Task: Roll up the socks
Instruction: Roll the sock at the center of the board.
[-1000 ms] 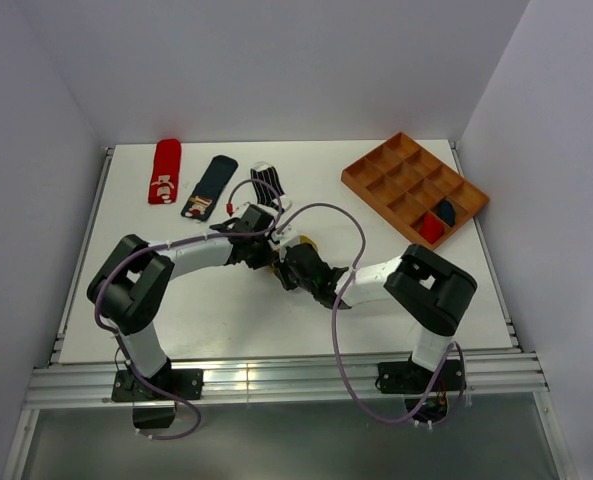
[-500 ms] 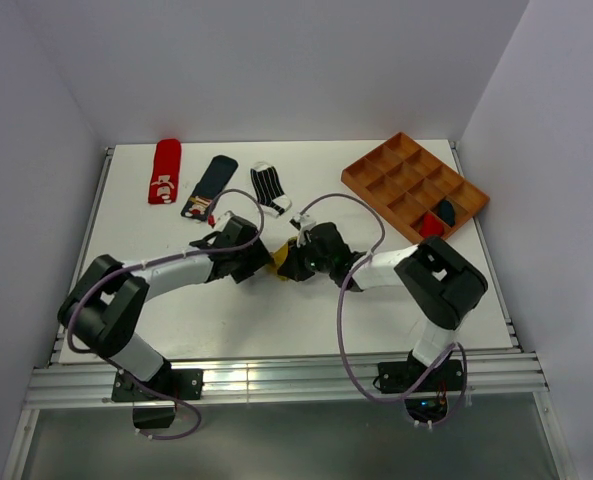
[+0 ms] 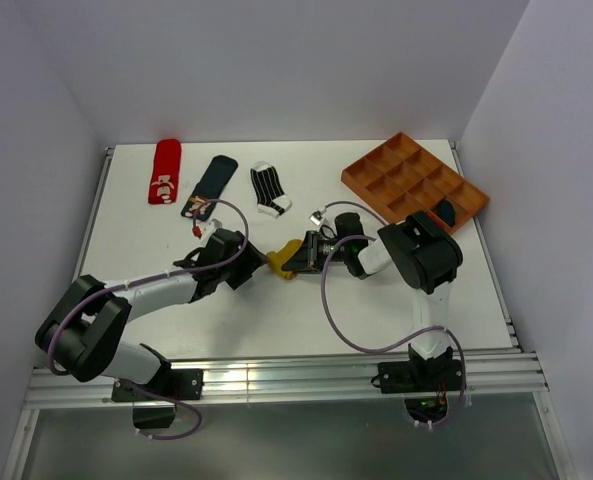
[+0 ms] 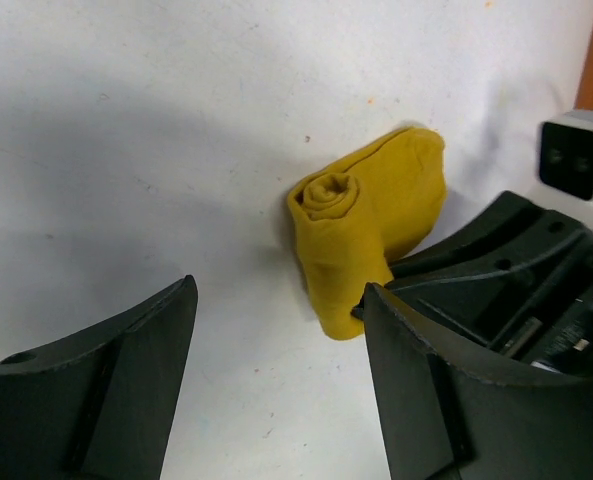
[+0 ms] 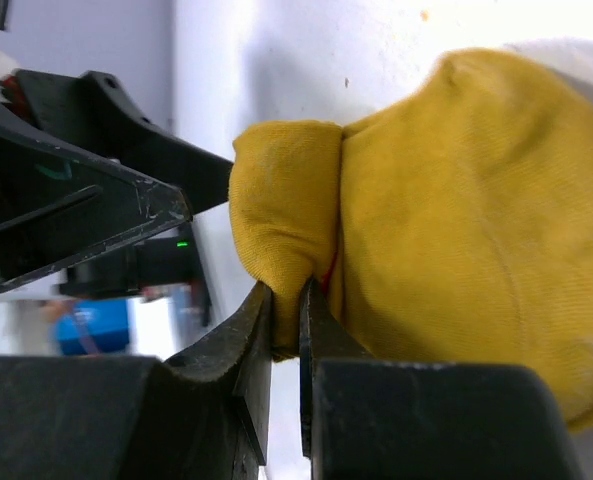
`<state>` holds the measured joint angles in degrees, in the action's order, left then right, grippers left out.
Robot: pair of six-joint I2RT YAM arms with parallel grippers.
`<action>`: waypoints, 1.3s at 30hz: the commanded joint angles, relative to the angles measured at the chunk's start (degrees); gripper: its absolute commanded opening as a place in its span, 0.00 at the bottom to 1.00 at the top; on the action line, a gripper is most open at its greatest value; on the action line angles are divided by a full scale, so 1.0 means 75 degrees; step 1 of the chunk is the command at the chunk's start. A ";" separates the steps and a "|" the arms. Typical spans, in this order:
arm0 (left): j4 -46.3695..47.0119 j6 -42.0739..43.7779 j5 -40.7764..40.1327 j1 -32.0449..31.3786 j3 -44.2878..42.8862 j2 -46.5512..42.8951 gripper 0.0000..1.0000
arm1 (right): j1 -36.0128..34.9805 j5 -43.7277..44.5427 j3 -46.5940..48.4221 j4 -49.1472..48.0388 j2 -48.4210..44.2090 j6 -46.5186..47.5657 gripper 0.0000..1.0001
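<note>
While near left gripper (image 4: 278, 295), mustard sock (image 4: 371, 225).

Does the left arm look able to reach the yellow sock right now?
Probably yes: the left gripper is open with the yellow sock just ahead of it, nothing between; the right gripper pinches the sock only from the far side.

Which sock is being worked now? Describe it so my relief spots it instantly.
On the white table, look left of the wooden tray, at mid-table. The right gripper pinches a rolled sock there. It is the only mustard yellow one; the red sock, navy sock and striped sock lie flat farther back.
</note>
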<state>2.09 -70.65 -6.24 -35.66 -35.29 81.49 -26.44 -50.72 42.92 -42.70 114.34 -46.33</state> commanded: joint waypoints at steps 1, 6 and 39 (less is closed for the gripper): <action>0.0928 -0.0306 0.0140 0.0009 0.0041 0.0032 0.72 | 0.0173 -0.0807 -0.0237 -0.1618 0.0398 -0.1580 0.00; 0.1209 -0.0435 0.0176 0.0009 -0.0170 0.0419 0.71 | 0.0208 -0.0668 -0.0320 -0.1165 0.0610 -0.1289 0.00; -0.0172 -0.0342 -0.0082 -0.0132 -0.1341 0.2212 0.15 | 0.0255 0.0024 -0.0331 0.0408 0.0552 -0.0222 0.01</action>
<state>5.74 -74.70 -4.84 -36.21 -44.14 96.25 -24.84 -54.30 41.39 -46.85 118.21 -52.27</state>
